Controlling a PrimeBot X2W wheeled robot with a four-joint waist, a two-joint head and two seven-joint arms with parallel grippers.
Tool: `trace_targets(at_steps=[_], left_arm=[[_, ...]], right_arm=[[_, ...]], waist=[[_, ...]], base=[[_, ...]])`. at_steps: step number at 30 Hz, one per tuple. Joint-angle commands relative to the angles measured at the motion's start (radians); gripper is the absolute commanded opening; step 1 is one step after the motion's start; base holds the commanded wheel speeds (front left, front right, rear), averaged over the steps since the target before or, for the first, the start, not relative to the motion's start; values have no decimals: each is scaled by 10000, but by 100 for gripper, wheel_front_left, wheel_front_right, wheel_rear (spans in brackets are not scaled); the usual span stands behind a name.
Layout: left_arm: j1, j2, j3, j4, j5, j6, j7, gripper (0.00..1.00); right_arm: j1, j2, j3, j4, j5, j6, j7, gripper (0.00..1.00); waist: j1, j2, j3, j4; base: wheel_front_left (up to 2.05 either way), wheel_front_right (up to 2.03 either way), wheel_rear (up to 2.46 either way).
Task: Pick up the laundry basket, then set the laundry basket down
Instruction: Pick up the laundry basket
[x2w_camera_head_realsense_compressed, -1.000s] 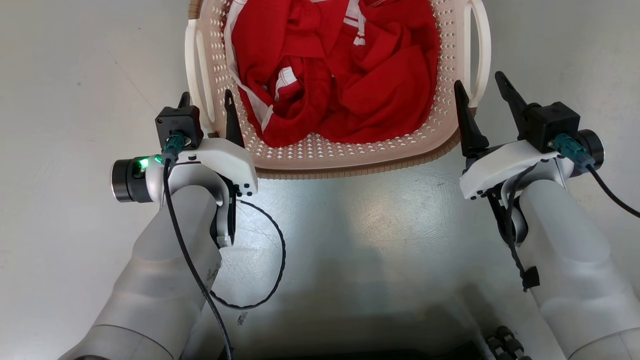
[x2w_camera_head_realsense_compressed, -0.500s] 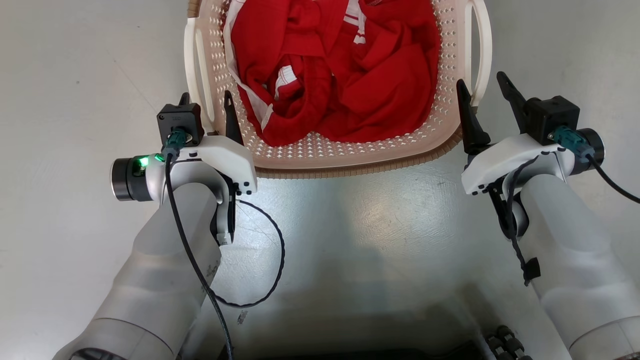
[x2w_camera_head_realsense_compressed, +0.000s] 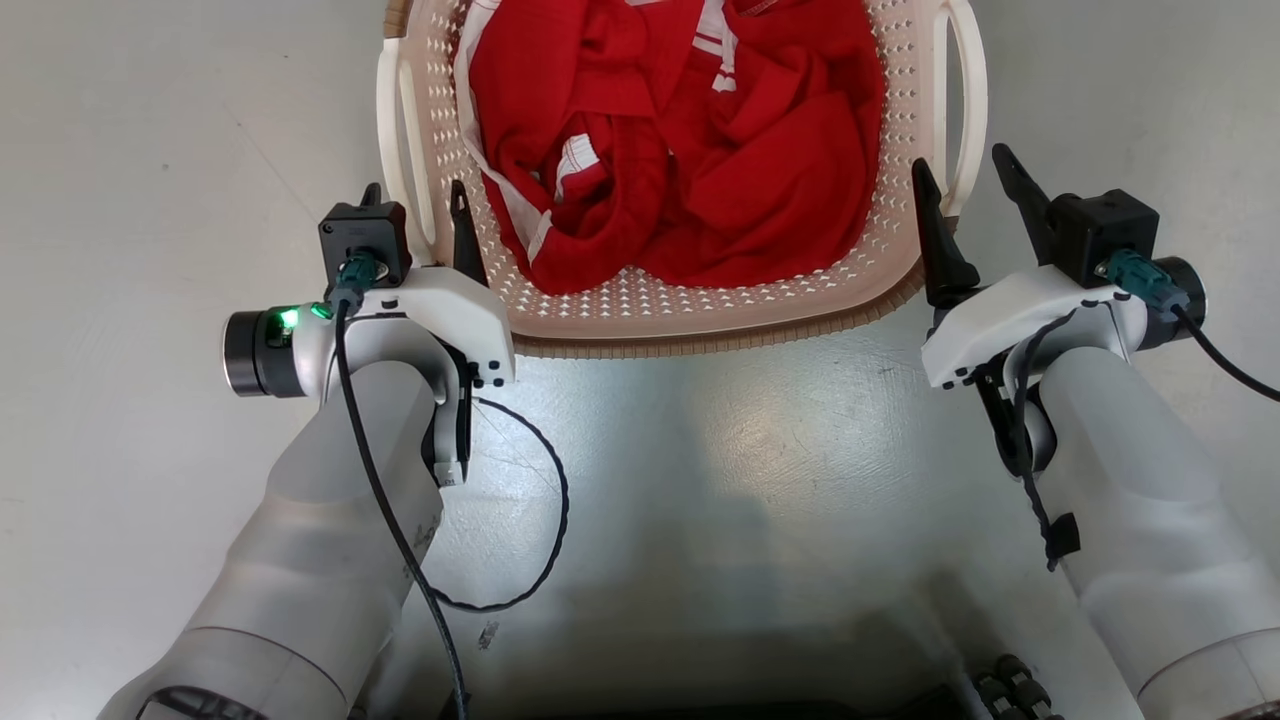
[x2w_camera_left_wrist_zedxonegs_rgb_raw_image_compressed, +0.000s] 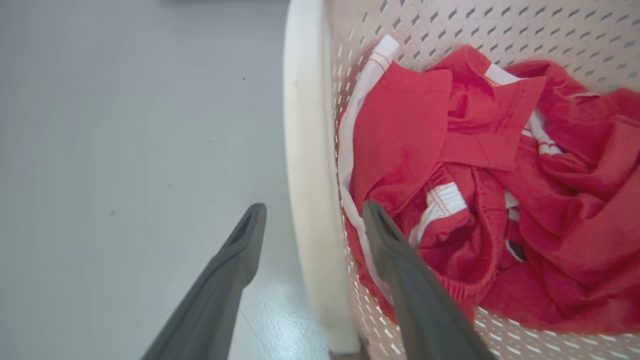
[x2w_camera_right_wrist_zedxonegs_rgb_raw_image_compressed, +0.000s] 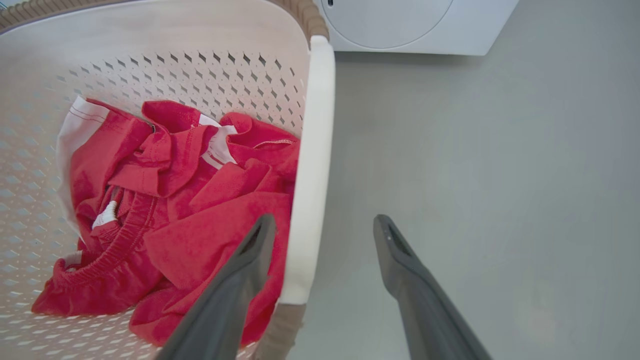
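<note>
The laundry basket (x2w_camera_head_realsense_compressed: 700, 318), cream-white and perforated with a brown woven rim, sits on the floor at the top middle of the head view. My left gripper (x2w_camera_head_realsense_compressed: 415, 195) is open, its two fingers either side of the basket's white left handle (x2w_camera_left_wrist_zedxonegs_rgb_raw_image_compressed: 305, 150); one finger is inside the basket, the other outside. My right gripper (x2w_camera_head_realsense_compressed: 960, 160) is open in the same way around the near end of the right handle (x2w_camera_right_wrist_zedxonegs_rgb_raw_image_compressed: 312, 150). In both wrist views, a gap shows between each handle and the fingers.
Crumpled red clothes with white trim (x2w_camera_head_realsense_compressed: 690, 150) lie in the basket. A white washing machine (x2w_camera_right_wrist_zedxonegs_rgb_raw_image_compressed: 415, 25) stands beyond the basket's far right corner. Grey floor (x2w_camera_head_realsense_compressed: 700, 480) surrounds the basket. A black cable loop (x2w_camera_head_realsense_compressed: 545, 520) hangs by my left forearm.
The left gripper has edged slightly forward and to the right, and the basket has shifted a little to the right with it. The right gripper rose a little. Both grippers stay open.
</note>
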Motion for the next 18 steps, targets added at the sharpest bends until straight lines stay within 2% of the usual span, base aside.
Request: trace_targets(at_steps=[1, 3, 4, 13, 18], left_arm=[[33, 240, 120, -49, -143, 20, -51, 100], [5, 240, 87, -28, -160, 16, -51, 100], [-7, 240, 65, -24, -165, 5, -51, 100], [-28, 240, 40, -289, -155, 40, -51, 100], [6, 240, 19, -339, -167, 51, -51, 100]], right_arm=[[357, 130, 182, -41, 85, 33, -134, 100], [343, 130, 251, 2, 176, 33, -134, 98], [341, 130, 287, 30, 233, 33, -134, 94], [224, 130, 515, 236, 570, 33, -134, 90], [164, 130, 554, 292, 637, 33, -134, 77]], waist=[[-1, 0, 0, 3], [-1, 0, 2, 2], [-1, 0, 1, 4], [-1, 0, 66, 28], [-1, 0, 79, 66]], base=[[0, 0, 0], [0, 0, 0], [0, 0, 0], [0, 0, 0], [0, 0, 0]])
